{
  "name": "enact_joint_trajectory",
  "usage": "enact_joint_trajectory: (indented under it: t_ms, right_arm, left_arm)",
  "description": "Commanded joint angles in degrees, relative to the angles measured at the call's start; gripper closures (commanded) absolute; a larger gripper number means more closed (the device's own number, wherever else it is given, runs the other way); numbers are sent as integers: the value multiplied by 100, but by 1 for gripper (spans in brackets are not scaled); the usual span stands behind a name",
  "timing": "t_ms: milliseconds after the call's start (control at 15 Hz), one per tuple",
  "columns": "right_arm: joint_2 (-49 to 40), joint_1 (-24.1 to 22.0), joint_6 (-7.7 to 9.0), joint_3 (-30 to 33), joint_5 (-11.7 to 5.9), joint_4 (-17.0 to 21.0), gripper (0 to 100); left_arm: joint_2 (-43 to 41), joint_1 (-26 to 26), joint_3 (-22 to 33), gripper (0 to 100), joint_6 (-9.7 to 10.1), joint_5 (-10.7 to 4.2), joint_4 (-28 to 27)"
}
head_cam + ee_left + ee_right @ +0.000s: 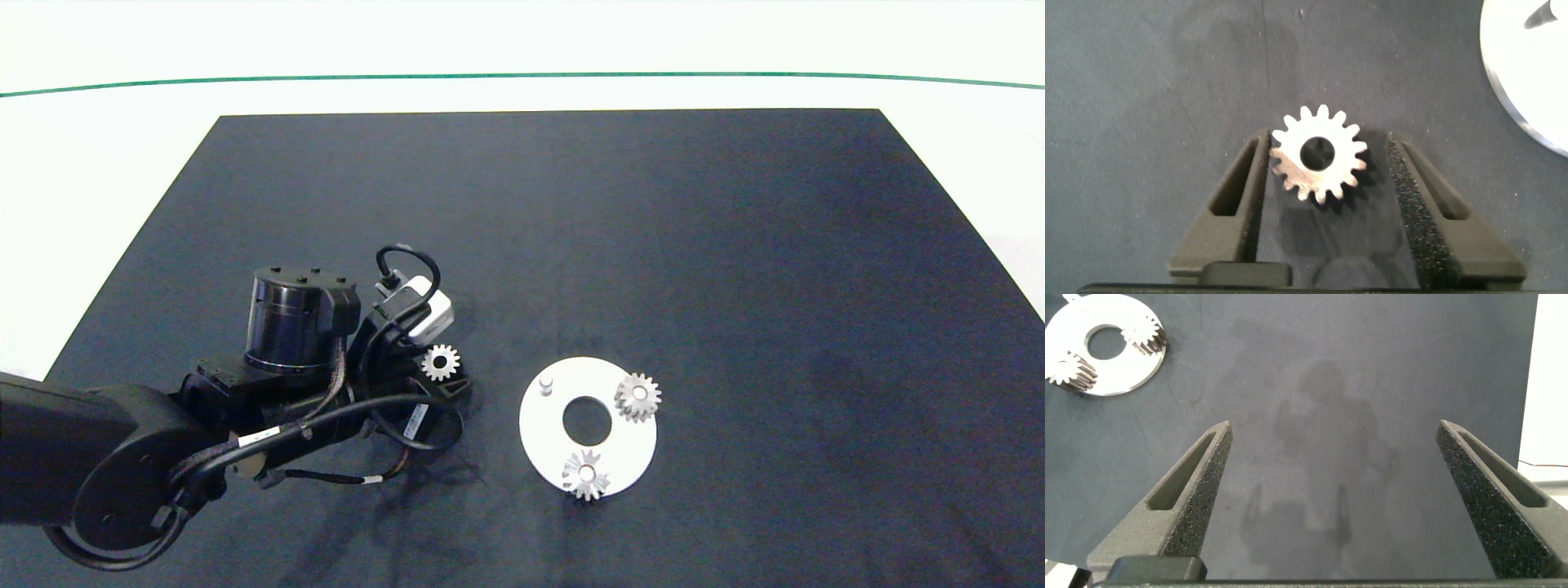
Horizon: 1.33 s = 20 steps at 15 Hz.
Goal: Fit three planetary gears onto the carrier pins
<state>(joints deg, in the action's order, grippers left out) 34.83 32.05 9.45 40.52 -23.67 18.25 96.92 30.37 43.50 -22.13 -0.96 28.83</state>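
One silvery planetary gear (441, 362) lies flat on the black mat, left of the white carrier disc (539, 425). My left gripper (437, 374) straddles it, open. In the left wrist view the gear (1319, 153) sits between the fingers, close to one pad (1256, 175) and with a gap to the other. Two more gears sit on carrier pins, one at the disc's right (638, 397) and one at its near edge (585, 474). A third pin (545, 384) stands bare at the disc's upper left. My right gripper (1331, 437) hangs open over bare mat, out of the head view.
The black mat (735, 245) covers most of the white table. The right wrist view shows the disc (1127, 371) with its two gears far off. The left arm's body and cables (294, 408) fill the near left of the mat.
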Motion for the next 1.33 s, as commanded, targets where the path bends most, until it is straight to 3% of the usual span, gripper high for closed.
enact_joint_trajectory:
  t_ms: [67,1333]
  right_arm:
    - [-2,3,13,0,-14,12,0]
    - [-38,21,13,8,-14,12,0]
  left_arm:
    - [20,-22,-8,52,-11,8,61]
    - [12,22,-96,90,-2,17,167]
